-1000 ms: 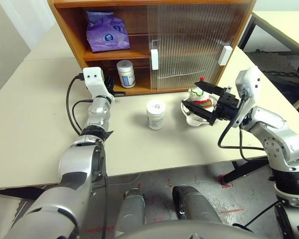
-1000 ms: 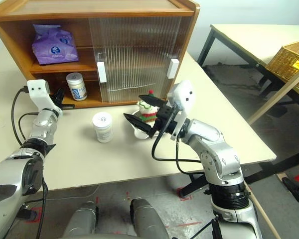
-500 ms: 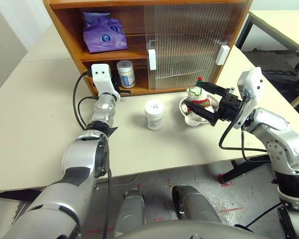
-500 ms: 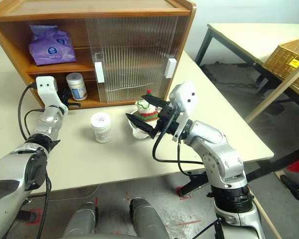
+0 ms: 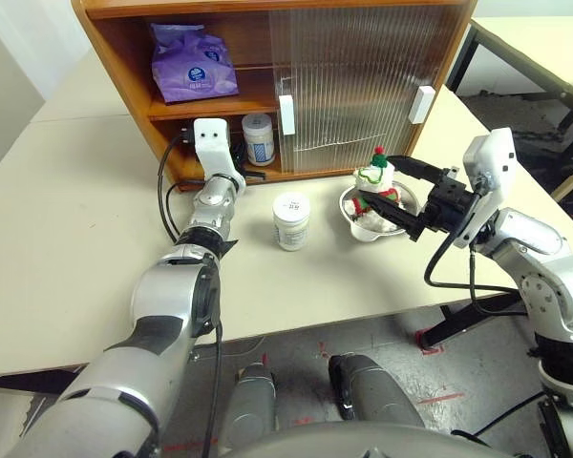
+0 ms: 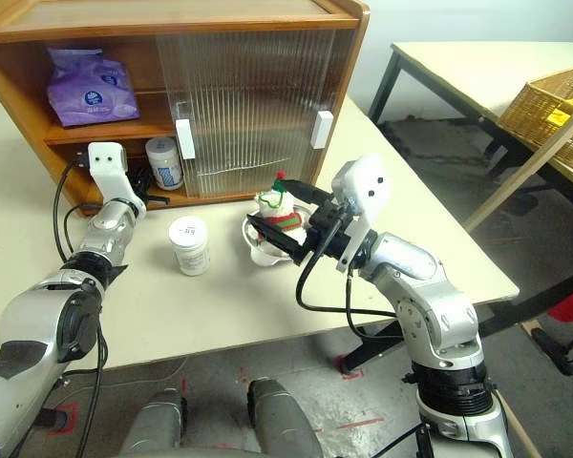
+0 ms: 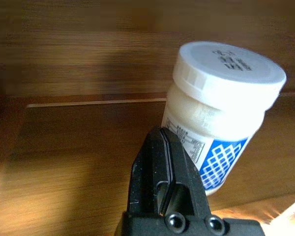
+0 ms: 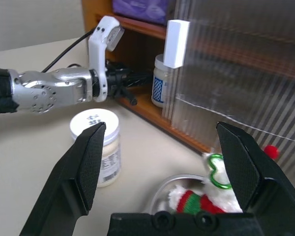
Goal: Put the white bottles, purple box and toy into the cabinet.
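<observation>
Orange-brown wood: the cabinet stands with its left bay exposed, and that is where your work sits. The purple box lies on the upper shelf. One white bottle stands on the lower shelf beside the sliding door's handle.

What changed: over the last second your left gripper has slid across the front of the lower shelf toward that shelved bottle. Its fingers are pressed together on nothing; in the left wrist view the tips sit just in front of the jar's label, and whether they touch it I cannot tell. My reading is that you are nudging or checking the jar, not carrying anything.

Your right gripper has held its place, jaws spread wide, hovering just over the toy, which sits in the steel bowl on the table. Nothing is clamped there.

The second white bottle stands upright on the table, between the two arms, apart from both.

Standing, as I judge it: box and one jar in; one jar and the toy left to shelve.
</observation>
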`<state>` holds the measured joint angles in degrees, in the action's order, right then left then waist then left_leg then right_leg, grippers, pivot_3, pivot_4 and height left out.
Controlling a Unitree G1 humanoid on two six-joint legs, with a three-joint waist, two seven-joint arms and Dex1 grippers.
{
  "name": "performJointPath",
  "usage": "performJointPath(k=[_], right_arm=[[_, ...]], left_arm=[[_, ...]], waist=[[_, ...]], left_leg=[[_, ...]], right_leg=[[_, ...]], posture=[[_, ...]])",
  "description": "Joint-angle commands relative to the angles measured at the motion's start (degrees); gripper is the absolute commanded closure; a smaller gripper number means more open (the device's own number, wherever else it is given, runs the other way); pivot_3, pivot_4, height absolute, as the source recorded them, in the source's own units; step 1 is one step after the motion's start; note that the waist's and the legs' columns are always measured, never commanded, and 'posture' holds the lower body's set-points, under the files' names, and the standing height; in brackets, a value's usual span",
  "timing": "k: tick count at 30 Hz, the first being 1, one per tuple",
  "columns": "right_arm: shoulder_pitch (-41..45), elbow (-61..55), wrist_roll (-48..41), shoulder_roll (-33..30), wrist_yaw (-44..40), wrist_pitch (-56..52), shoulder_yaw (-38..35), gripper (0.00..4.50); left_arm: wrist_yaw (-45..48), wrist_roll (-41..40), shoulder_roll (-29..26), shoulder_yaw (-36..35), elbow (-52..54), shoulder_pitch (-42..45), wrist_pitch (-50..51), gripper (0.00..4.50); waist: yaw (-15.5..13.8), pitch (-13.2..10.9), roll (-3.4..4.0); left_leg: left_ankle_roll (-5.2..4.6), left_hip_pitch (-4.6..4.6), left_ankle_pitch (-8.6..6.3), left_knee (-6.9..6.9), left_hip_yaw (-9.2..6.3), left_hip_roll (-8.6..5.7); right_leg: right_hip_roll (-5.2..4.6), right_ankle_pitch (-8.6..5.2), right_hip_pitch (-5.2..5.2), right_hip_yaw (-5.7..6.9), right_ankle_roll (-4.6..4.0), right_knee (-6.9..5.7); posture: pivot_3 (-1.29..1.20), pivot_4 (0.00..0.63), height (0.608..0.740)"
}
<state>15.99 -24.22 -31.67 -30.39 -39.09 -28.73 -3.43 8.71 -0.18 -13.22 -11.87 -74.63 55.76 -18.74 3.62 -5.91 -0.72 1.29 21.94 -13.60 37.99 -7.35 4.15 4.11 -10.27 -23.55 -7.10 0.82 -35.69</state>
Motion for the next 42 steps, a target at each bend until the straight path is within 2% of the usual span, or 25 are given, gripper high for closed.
performJointPath(k=[1,12,18,28,35,42], right_arm=[[-0.9,-0.9,-0.6,-0.5,0.3,-0.8,-0.8,0.0],[-0.8,-0.5,-0.5,-0.5,0.2,-0.4,-0.8,0.0],[0.1,0.7,-0.3,-0.1,-0.5,0.1,-0.1,0.0],[2.3,3.8,0.3,1.0,-2.8,1.1,1.5,0.0],[3.4,4.9,0.3,1.2,-3.9,1.1,2.2,0.0],[3.5,5.3,0.4,1.4,-4.3,1.4,2.6,0.0]], left_arm=[[0.7,0.8,0.6,0.5,-1.4,0.7,1.0,4.45],[-1.0,0.7,-0.8,-0.7,-1.2,0.4,0.7,4.45],[2.8,-1.6,-2.8,-2.3,0.3,-1.6,-1.9,4.45],[25.6,-10.3,-6.6,-5.8,6.7,-8.1,-2.1,4.45],[45.5,-15.6,-11.8,-5.0,14.6,-12.5,3.0,4.45],[61.5,-19.3,-17.3,-4.0,19.7,-16.5,11.2,2.21]], waist=[[0.3,0.0,0.0],[1.3,0.0,0.0],[1.3,0.0,0.01],[0.1,0.0,0.01],[-1.3,0.0,0.03],[-2.1,0.0,0.05]], left_leg=[[-0.02,0.01,-0.01,0.0,0.0,0.0],[-0.1,0.17,-0.05,0.0,0.0,0.0],[-0.12,0.17,-0.05,0.0,0.0,0.0],[-0.12,0.14,-0.05,0.01,-0.03,0.0],[-0.12,0.04,-0.04,0.02,-0.03,0.0],[-0.11,0.0,-0.05,0.01,-0.11,0.01]], right_leg=[[0.0,0.0,0.0,0.0,0.0,0.04],[-0.01,0.05,0.01,0.0,0.1,0.31],[-0.01,0.07,0.02,0.0,0.13,0.3],[-0.01,0.08,0.04,0.02,0.12,0.16],[0.0,0.09,0.04,0.02,0.09,-0.01],[-0.01,0.08,0.0,0.02,0.07,-0.14]], posture=[[-0.19,0.072,0.74],[-0.17,0.069,0.74],[-0.13,0.073,0.74],[-0.06,0.087,0.74],[-0.04,0.089,0.74],[-0.03,0.088,0.74]])
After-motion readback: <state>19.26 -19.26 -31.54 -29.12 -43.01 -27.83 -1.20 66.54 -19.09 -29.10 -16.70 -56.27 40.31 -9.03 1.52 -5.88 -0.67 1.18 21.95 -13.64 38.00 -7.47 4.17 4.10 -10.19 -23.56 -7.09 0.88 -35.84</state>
